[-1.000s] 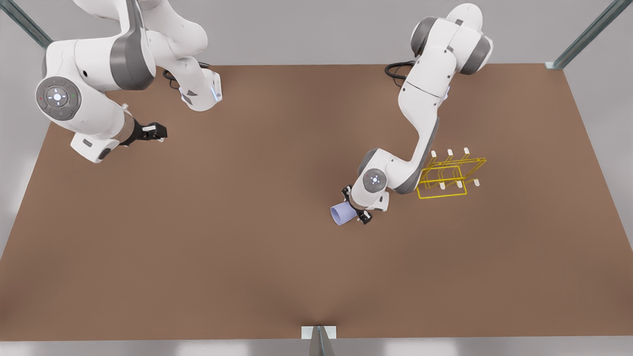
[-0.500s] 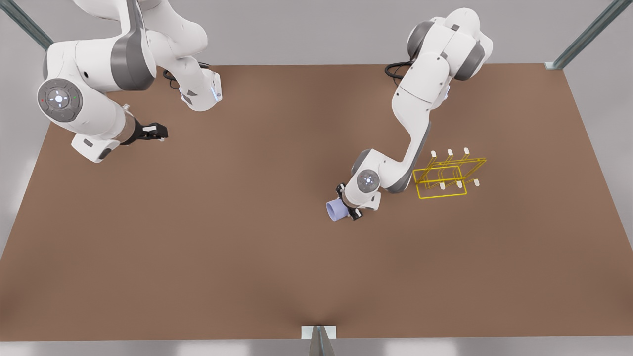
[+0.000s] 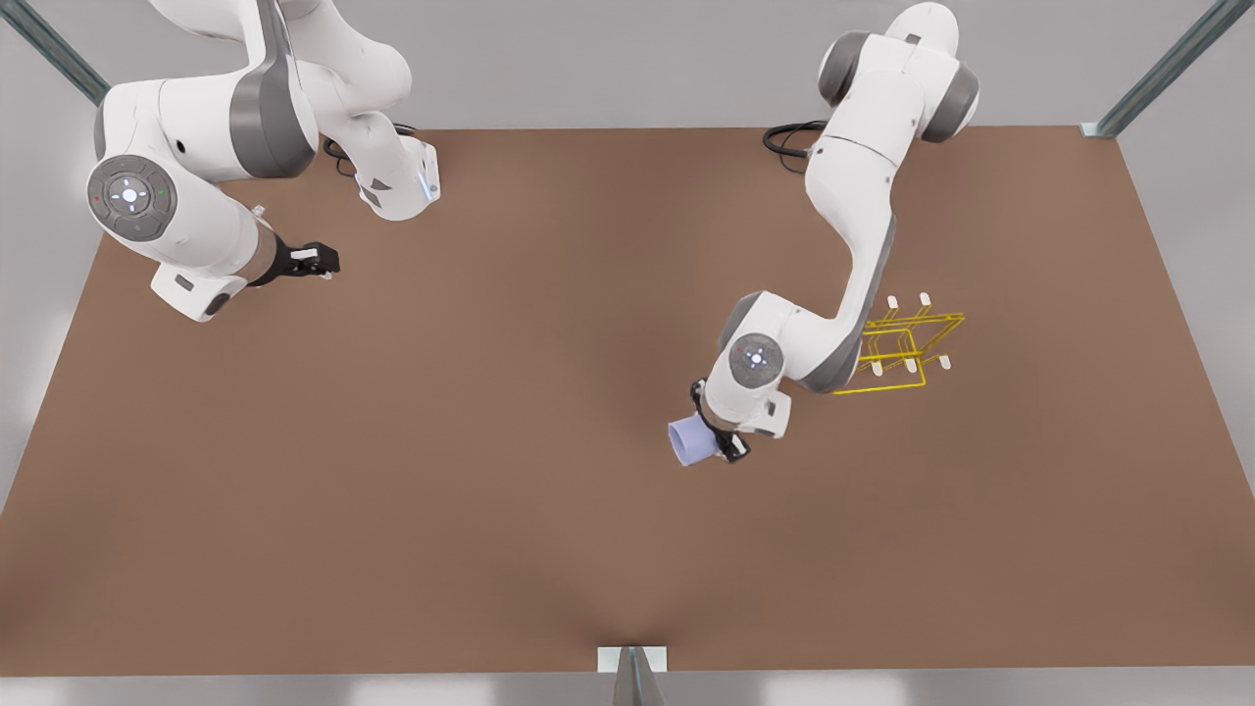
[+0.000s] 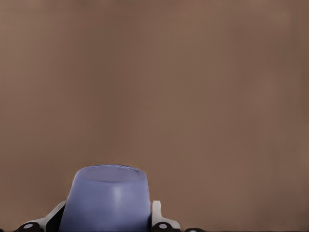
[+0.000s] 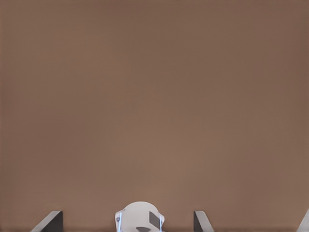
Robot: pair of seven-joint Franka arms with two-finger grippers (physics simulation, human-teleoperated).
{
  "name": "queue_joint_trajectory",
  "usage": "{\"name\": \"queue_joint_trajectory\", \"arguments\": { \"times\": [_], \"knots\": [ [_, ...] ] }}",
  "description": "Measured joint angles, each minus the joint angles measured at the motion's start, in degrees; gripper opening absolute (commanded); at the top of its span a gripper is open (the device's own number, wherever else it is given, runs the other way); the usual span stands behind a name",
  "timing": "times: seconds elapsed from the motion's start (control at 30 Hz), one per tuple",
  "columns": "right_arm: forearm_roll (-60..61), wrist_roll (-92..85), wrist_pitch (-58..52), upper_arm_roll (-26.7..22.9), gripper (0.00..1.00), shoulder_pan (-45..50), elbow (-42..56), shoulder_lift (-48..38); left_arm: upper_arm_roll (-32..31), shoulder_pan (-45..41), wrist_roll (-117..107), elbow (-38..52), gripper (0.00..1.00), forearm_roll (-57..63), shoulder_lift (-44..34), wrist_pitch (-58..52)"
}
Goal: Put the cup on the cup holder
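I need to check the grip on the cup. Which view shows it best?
The left wrist view: the cup sits close up between the left claw's fingers. The front view shows the cup smaller, partly hidden by the claw. The right wrist view faces bare table.

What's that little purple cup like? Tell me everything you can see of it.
The cup is small, plain lavender-blue, matte, tapered and handleless. It lies sideways in the left claw, whose fingers press both its sides. It hangs over the brown table, apart from the yellow wire cup holder toward the front view's right.
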Motion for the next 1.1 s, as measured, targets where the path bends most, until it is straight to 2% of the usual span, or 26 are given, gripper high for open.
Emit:
{"name": "queue_joint_trajectory", "arguments": {
  "times": [0.03, 0.07, 0.13, 0.2, 0.33, 0.47, 0.73, 0.87, 1.1],
  "knots": [
    [0.05, -0.03, 0.04, 0.01, 1.0, -0.21, 0.51, 0.8, 0.38, -0.16, 0.0, 1.41, 0.74, 4.36, -0.01, -3.6],
    [-0.04, -0.06, 0.12, 0.02, 1.0, -0.52, 1.1, 1.24, 4.43, -3.4, 0.06, 2.14, 0.74, 8.68, 0.0, -6.91],
    [-0.03, -0.09, 0.25, 0.04, 1.0, -1.49, 1.93, 1.56, 19.22, -14.27, 0.78, 2.57, 0.74, 14.58, 0.57, -12.11],
    [0.07, -0.09, 0.33, 0.15, 1.0, -2.31, 2.07, 1.64, 31.22, -23.15, 1.83, 1.18, 0.74, 19.25, 2.55, -15.91],
    [0.06, -0.12, 0.33, 0.39, 1.0, -1.5, 2.05, 1.7, 44.23, -35.85, 4.44, -7.93, 0.74, 28.26, 5.06, -20.81],
    [0.27, -0.21, 0.35, 0.38, 1.0, -0.57, 1.8, 2.01, 48.36, -40.34, 7.11, -14.38, 0.74, 34.54, 7.11, -24.19],
    [0.47, -0.34, 0.29, 0.32, 1.0, -1.73, 1.3, 2.33, 51.21, -41.48, 11.24, -22.04, 0.74, 40.26, 9.32, -27.44],
    [0.51, -0.36, 0.21, 0.33, 1.0, -1.34, 1.2, 2.67, 53.83, -45.03, 12.71, -28.12, 0.75, 41.99, 9.32, -28.04],
    [0.53, -0.37, 0.07, 0.32, 1.0, -1.36, 0.89, 2.82, 53.71, -44.02, 13.85, -29.82, 0.77, 42.97, 10.86, -26.42]
  ]
}}
